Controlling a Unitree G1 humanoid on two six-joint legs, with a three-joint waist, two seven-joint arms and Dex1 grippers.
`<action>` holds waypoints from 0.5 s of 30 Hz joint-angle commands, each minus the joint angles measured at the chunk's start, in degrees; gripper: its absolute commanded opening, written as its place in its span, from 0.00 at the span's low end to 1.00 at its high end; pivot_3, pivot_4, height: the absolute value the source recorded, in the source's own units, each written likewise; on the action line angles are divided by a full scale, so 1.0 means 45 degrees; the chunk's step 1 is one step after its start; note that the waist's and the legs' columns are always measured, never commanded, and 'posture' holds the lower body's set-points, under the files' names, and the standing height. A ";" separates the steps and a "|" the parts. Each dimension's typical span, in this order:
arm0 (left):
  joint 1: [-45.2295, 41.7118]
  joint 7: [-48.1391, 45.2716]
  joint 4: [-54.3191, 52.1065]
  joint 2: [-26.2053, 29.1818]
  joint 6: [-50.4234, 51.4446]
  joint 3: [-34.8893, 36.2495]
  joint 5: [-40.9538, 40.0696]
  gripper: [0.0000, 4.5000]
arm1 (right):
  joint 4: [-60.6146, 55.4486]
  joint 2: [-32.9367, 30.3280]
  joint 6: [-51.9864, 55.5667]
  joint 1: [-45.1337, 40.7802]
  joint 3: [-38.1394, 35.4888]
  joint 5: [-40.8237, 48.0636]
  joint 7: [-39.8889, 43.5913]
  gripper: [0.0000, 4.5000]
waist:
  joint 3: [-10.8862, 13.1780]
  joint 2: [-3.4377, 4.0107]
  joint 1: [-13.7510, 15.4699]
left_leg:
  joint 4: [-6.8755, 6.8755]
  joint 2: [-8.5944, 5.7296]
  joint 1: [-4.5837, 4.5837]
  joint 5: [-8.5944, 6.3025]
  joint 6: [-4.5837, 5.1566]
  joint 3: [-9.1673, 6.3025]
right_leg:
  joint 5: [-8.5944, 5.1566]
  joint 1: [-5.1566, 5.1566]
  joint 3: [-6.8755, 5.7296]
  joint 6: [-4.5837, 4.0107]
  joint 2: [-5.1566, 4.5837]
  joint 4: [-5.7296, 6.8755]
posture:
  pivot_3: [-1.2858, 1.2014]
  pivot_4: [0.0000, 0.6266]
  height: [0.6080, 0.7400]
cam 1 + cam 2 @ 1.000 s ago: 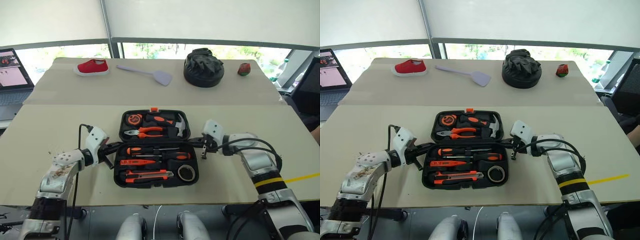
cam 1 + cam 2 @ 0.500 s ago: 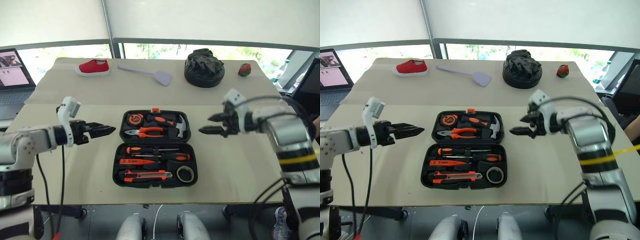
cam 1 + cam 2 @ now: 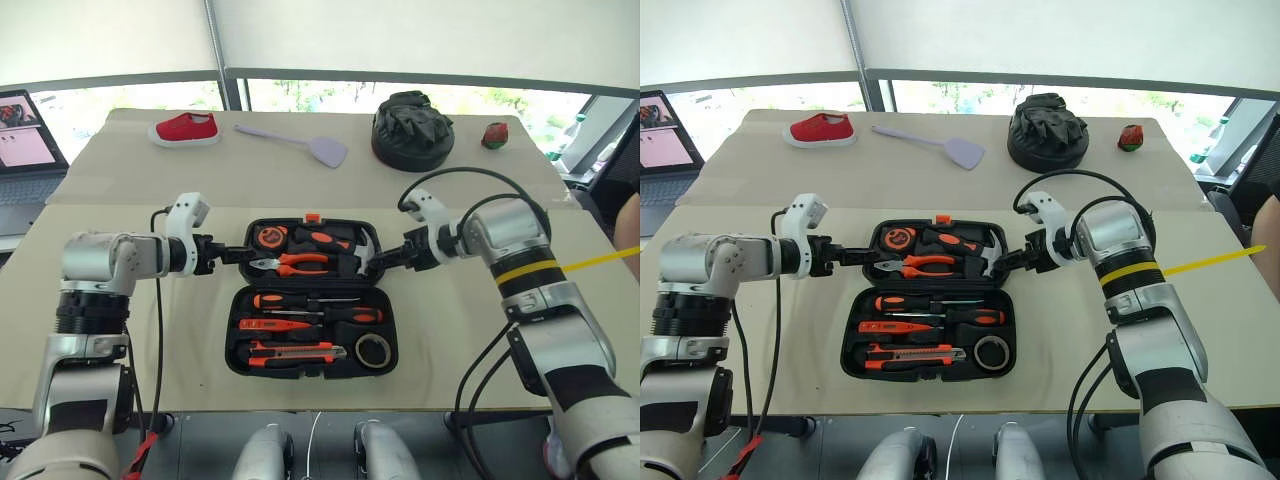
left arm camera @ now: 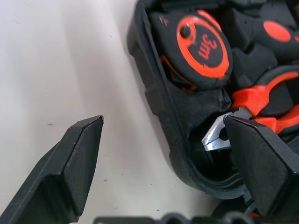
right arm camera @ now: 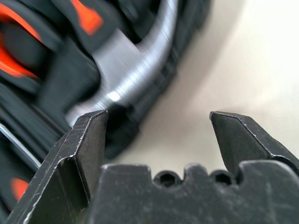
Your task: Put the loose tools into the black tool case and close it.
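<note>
The black tool case [image 3: 312,296] lies open on the worktop [image 3: 470,345], the loose tools [image 3: 310,325] seated in both its halves. Closing the far half could jam if the hammer [image 3: 363,252] or pliers [image 3: 293,264] ride up. The left gripper [image 3: 236,255] and right gripper [image 3: 379,260], both spread and empty, straddle that half's side rims.

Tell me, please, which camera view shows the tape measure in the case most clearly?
The left wrist view: the tape measure appears close, with its orange ring and printed marking readable, inside the black tool case. Both eye views show it as a small round thing in the lid's far left corner. The right wrist view shows the hammer instead.
</note>
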 commanded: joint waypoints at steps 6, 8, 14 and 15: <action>-0.0266 -0.0424 0.0533 -0.0013 0.0210 0.0155 0.0013 0.85 | 0.1225 -0.0009 0.0719 -0.0531 0.0159 -0.0356 -0.0232 0.60 | 0.0000 0.0000 0.0029 | 0.0001 0.0006 0.0019 -0.0031 0.0055 -0.0010 | 0.0001 0.0014 -0.0001 -0.0002 0.0003 0.0029 | 0.52 0.24 1.00; -0.0336 -0.0354 0.0822 -0.0120 0.0206 0.0242 0.0047 0.67 | 0.1932 0.0272 0.0808 -0.0716 -0.0202 -0.0295 -0.0542 0.43 | -0.0001 0.0000 0.0056 | 0.0007 0.0002 0.0030 -0.0028 0.0059 -0.0019 | 0.0001 0.0030 -0.0006 -0.0002 0.0000 0.0038 | 0.52 0.24 1.00; -0.0459 -0.0075 0.1521 -0.0492 0.0011 0.0791 0.0048 0.21 | 0.3350 0.0705 0.0207 -0.1006 -0.0723 -0.0548 -0.1054 0.01 | -0.0031 -0.0046 0.0060 | 0.0013 -0.0001 0.0083 -0.0027 0.0060 -0.0029 | 0.0002 0.0094 -0.0010 -0.0002 -0.0002 0.0038 | 0.52 0.24 1.00; -0.0458 0.0045 0.1604 -0.0582 -0.0003 0.1017 0.0006 0.11 | 0.3395 0.0736 0.0169 -0.1006 -0.0770 -0.0556 -0.1063 0.00 | -0.0031 -0.0047 0.0058 | 0.0012 -0.0001 0.0116 -0.0030 0.0065 -0.0032 | 0.0001 0.0137 -0.0014 -0.0002 -0.0005 0.0025 | 0.52 0.24 1.00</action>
